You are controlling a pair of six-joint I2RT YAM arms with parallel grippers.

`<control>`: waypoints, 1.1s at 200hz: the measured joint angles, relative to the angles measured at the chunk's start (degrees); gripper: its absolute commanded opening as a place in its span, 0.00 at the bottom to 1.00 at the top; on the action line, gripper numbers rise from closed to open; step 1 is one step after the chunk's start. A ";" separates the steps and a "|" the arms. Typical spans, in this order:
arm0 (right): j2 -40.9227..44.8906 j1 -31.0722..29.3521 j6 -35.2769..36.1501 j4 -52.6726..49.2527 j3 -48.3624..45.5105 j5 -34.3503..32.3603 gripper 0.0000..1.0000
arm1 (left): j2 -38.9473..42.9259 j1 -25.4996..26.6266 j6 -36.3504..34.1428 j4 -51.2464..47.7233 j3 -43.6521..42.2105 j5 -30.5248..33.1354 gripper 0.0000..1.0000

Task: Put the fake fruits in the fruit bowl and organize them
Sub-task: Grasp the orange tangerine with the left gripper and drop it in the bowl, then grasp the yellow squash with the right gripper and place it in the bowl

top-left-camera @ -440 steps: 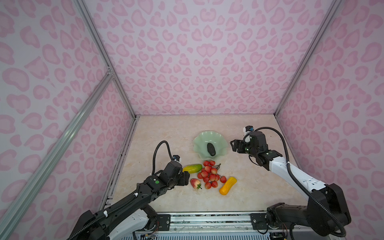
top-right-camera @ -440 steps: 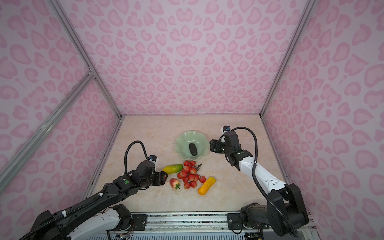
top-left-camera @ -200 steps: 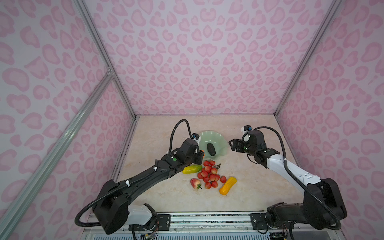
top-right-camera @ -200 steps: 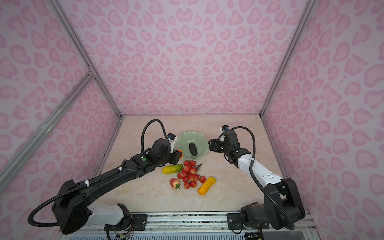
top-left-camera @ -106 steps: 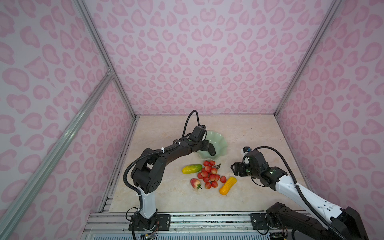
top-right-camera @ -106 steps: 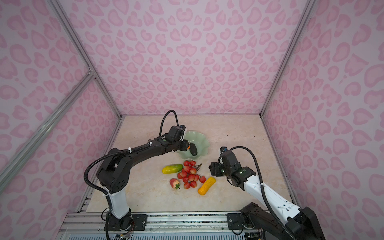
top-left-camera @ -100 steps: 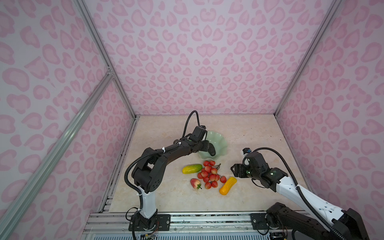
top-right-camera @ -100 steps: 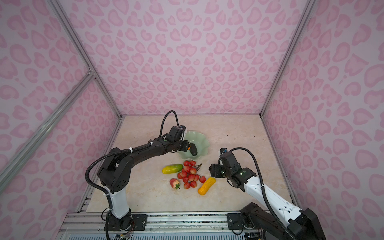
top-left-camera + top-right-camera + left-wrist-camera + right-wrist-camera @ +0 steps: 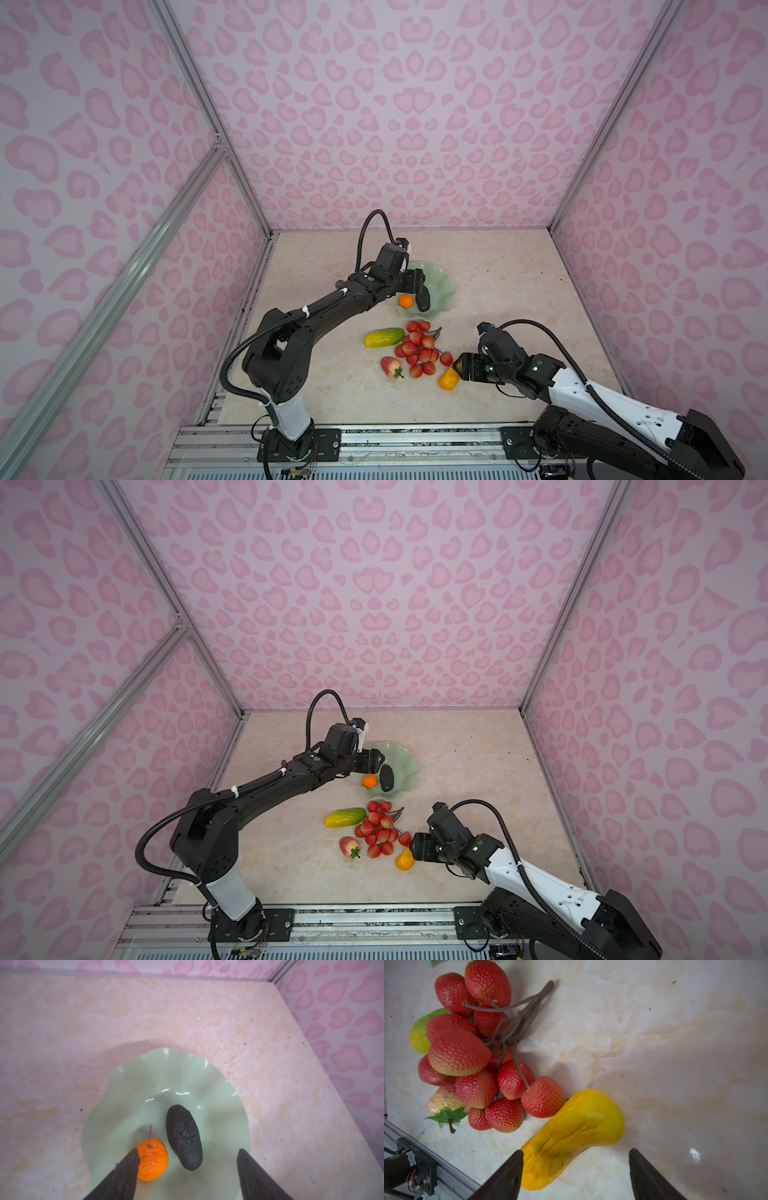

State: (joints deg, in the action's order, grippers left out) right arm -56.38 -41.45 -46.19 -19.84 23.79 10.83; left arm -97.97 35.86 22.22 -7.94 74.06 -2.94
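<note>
Hovering over the fruit bowl (image 9: 448, 291), my left hand (image 9: 187, 1152) gapes above its two fruits: one small orange (image 9: 406, 301), one dark oval (image 9: 386, 777). Four lie outside the bowl: berry cluster (image 9: 419, 349), green oblong (image 9: 384, 337), strawberry (image 9: 390, 368), and yellow oblong (image 9: 449, 379), just at my right hand (image 9: 575, 1152), fingers apart.

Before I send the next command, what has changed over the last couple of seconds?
The left gripper carried the small orange into the fruit bowl and let go, jaws now open; it lies beside the dark oval. The right gripper moved from beside the bowl to the yellow-orange oblong, jaws open over it. The berry cluster, yellow-green oblong and strawberry stayed put.
</note>
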 measured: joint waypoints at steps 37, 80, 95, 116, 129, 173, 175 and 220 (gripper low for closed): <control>-4.90 -0.61 -3.48 5.81 0.13 0.07 0.74 | 13.79 0.00 0.00 3.63 -7.80 4.92 0.78; -9.68 -0.76 -5.29 10.14 0.13 -1.64 0.47 | 30.23 0.04 0.92 6.73 -23.12 13.33 0.80; -11.47 -0.74 -5.25 12.37 0.15 -1.84 0.37 | 35.89 0.04 1.97 6.73 -29.22 16.00 0.82; -13.09 -0.66 -4.94 13.14 1.46 -2.08 0.25 | 42.66 0.04 3.37 5.95 -37.09 18.84 0.83; -12.66 -0.66 -4.09 12.07 2.60 -3.06 0.21 | 45.99 0.04 3.93 4.81 -40.39 20.04 0.83; -7.87 -0.44 5.95 6.12 12.72 -12.96 0.15 | 53.22 0.00 5.88 3.19 -47.87 20.72 0.84; -7.85 -0.31 6.88 5.77 13.46 -13.70 0.15 | 53.31 0.00 5.97 3.13 -47.98 20.68 0.84; -18.12 3.58 18.99 5.90 29.22 -18.32 0.13 | 53.09 0.00 6.67 1.66 -49.27 18.32 0.84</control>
State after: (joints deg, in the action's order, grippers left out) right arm -74.50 -37.87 -27.20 -13.93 53.01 -7.49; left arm -44.88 35.86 28.88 -6.28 24.80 15.38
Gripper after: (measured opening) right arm 0.225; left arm 0.840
